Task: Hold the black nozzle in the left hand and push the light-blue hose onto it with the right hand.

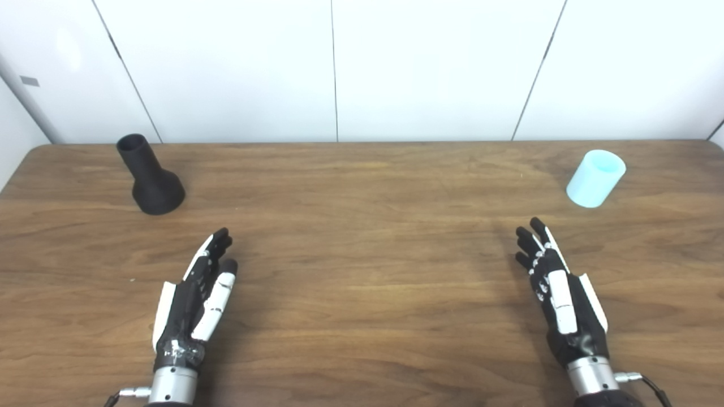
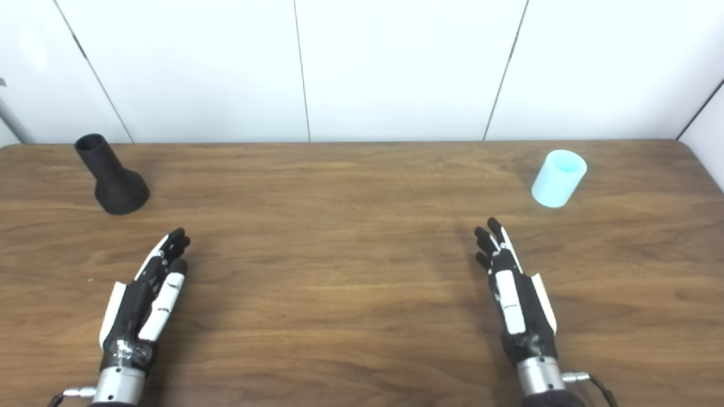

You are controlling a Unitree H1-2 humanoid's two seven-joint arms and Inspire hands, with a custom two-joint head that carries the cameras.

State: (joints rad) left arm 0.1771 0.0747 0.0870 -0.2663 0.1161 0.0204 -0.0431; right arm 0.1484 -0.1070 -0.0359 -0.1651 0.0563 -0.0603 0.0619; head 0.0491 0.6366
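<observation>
The black nozzle (image 1: 149, 176) stands upright on its wide base at the far left of the wooden table (image 1: 362, 237), narrow open end up. The light-blue hose (image 1: 595, 178), a short cylinder, stands at the far right. My left hand (image 1: 197, 299) is open and empty, fingers straight, over the table near the front left, well short of the nozzle. My right hand (image 1: 557, 294) is open and empty near the front right, short of the hose and a little to its left.
A white panelled wall (image 1: 362, 68) rises right behind the table's far edge. The table's right corner shows in the right eye view (image 2: 693, 150).
</observation>
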